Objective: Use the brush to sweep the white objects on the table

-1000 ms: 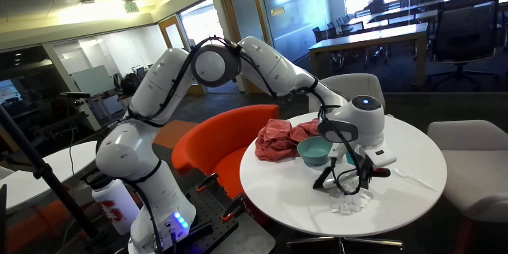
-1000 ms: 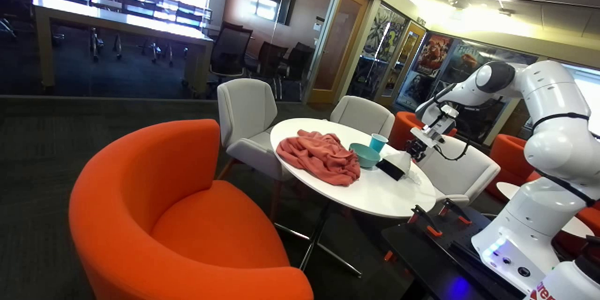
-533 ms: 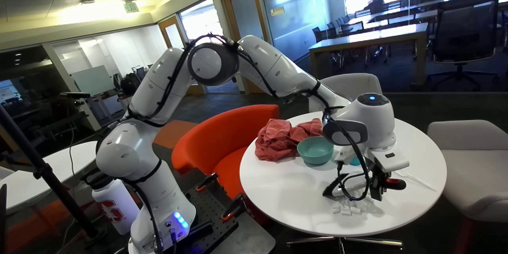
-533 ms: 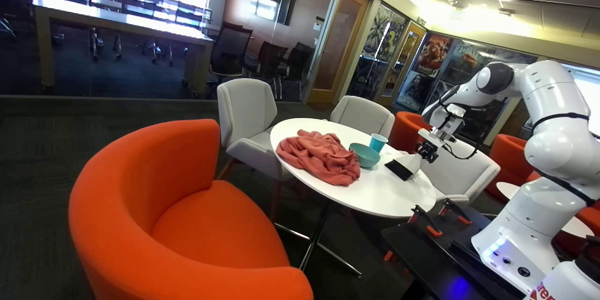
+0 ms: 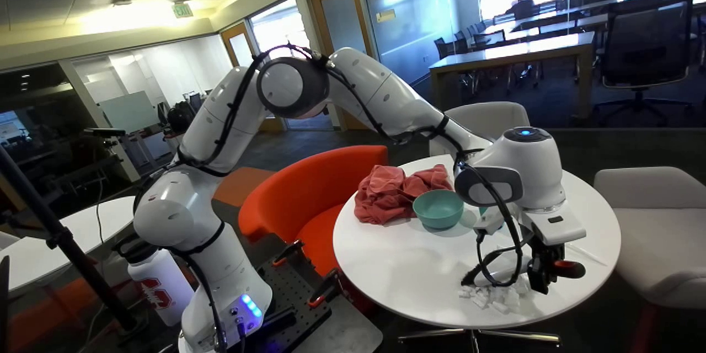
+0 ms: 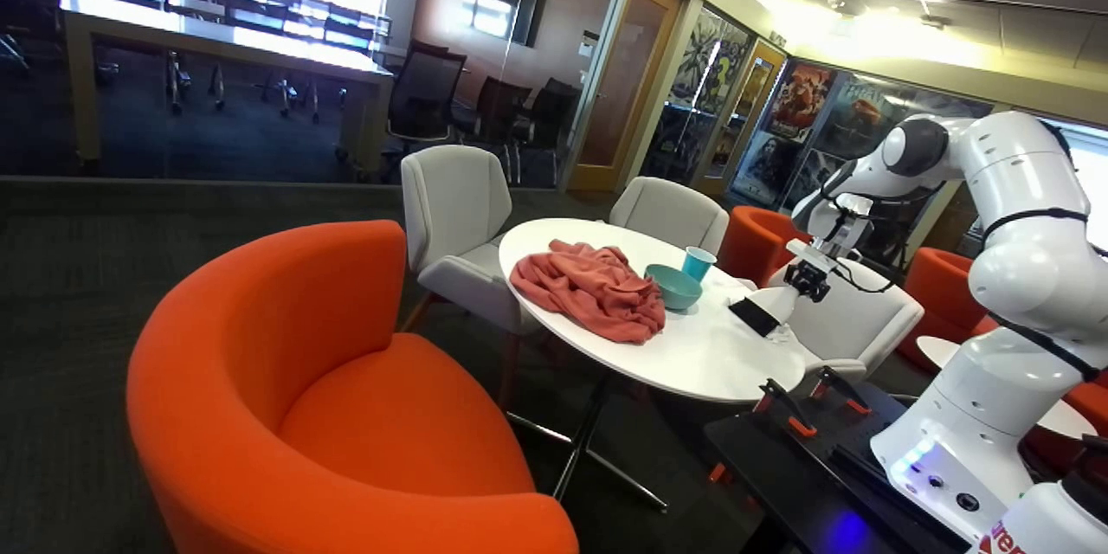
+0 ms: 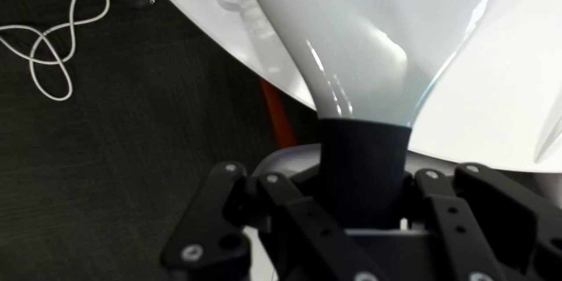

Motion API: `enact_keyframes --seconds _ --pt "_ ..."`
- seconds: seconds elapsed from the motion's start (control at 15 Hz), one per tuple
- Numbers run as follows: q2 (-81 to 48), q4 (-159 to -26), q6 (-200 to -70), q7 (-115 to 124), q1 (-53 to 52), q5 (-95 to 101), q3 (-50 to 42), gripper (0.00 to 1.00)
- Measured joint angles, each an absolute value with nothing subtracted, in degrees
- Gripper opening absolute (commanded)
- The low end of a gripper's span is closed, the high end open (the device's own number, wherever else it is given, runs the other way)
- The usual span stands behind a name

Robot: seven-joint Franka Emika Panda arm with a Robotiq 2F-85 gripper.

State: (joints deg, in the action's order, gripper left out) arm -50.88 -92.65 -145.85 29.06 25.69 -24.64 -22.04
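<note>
Brush: held out ahead of the gripper, its pale flared head reaching in over the round white table; I take that reach as meant to hold the knuckles off the bits being swept.
Bristles: black, tilted down at the tabletop, presumably so the edge can drag; from here I can't tell whether they touch.
Handle: black, pinched by the fingers, which press in from both sides with no slack that I can see; gripping just behind the head should resist twisting.
Red part: sticks out of the gripper on the side away from the bristles, so the grip sits partway along and not at the tail end.
Scraps: a loose white heap on the table, just beside the bristles; with the two so near, sweeping looks like the step in hand, and some bits could slip round the brush's ends.
Bowl: teal, upright, apart from the brush; set aside, I'd say, though a long stroke that way might bump it.
Cup: upright, just beside the bowl.
Cloth: crumpled on the bowl's other side, seemingly parked out of the stroke.
</note>
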Motion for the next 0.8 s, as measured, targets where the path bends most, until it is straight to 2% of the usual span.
enact_keyframes --seconds 0.33,0.8 --pt "-50.5 -91.9 -145.9 27.9 27.4 -25.2 -20.3 0.0" --pt "-46.3 -91.7 -141.9 11.8 36.1 -32.5 -5.9 0.0"
